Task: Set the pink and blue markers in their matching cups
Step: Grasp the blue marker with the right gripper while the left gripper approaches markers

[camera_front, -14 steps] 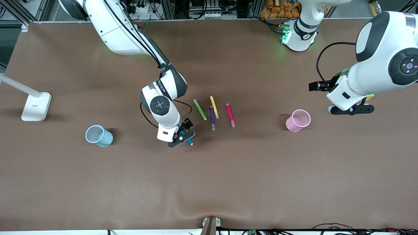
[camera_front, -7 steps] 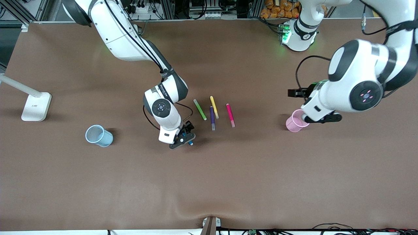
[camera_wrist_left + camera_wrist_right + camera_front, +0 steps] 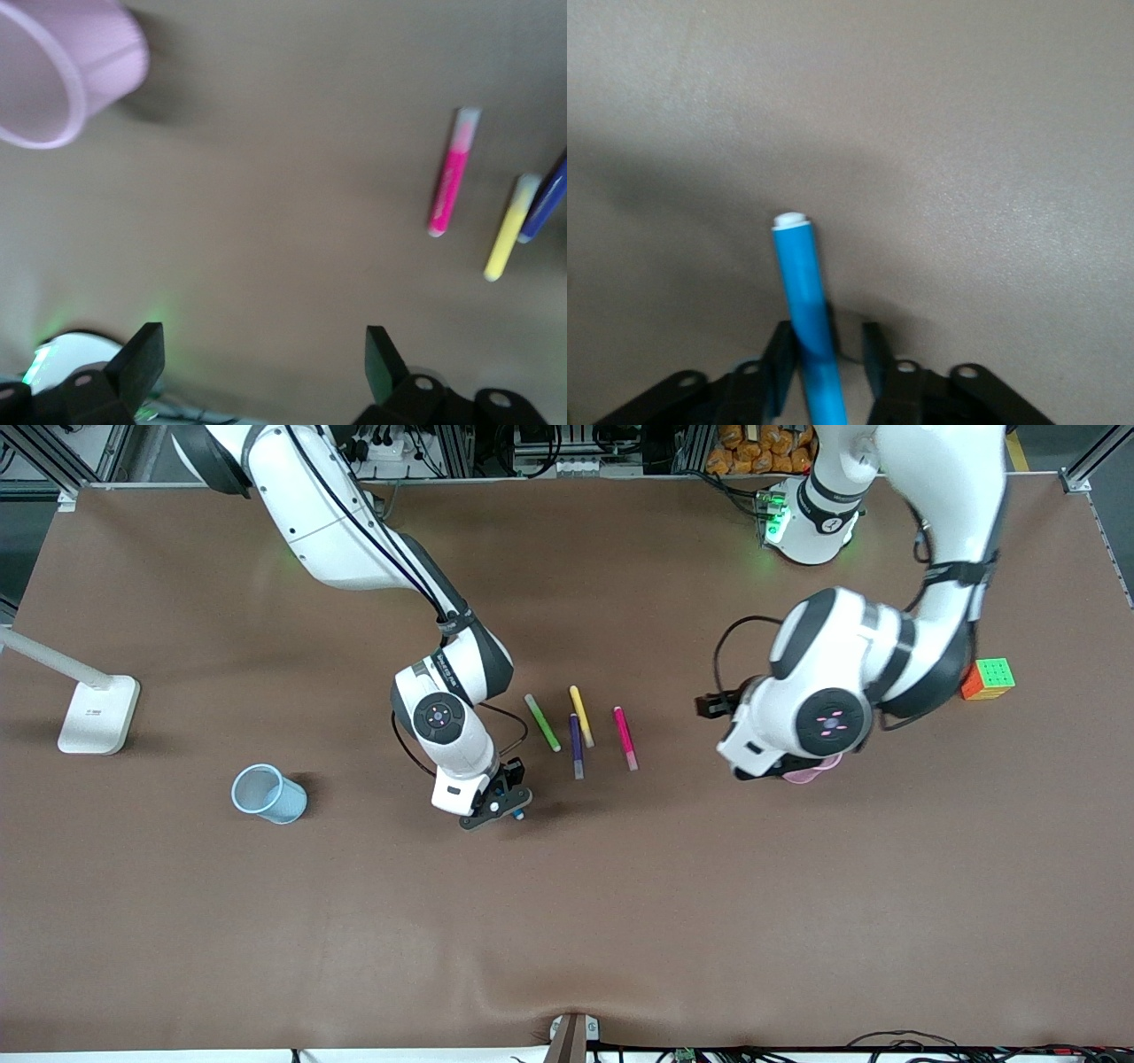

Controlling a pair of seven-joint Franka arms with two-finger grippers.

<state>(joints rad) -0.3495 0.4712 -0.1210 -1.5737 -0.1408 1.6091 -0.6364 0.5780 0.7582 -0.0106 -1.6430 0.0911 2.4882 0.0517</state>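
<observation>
Right wrist view shows the right gripper [image 3: 824, 354] closing around the blue marker [image 3: 804, 310], whose white-tipped end sticks out past the fingers over bare brown table [image 3: 620, 921]. From the front, that gripper [image 3: 505, 802] is low over the table, between the pale blue cup [image 3: 267, 794] and the row of loose pens. The cup stands toward the right arm's end, well apart from the gripper.

Left gripper [image 3: 261, 367] is spread wide and holds nothing. From the front, its wrist covers most of the pink cup [image 3: 808, 774], but the gripper is high over the table, off to the pens' side of that cup.

Pink marker [image 3: 625, 737] lies on the table beside the purple pen [image 3: 576, 746], yellow pen [image 3: 581, 716] and green pen [image 3: 542, 723]. A colour-tile puzzle cube [image 3: 989, 678] sits toward the left arm's end.
</observation>
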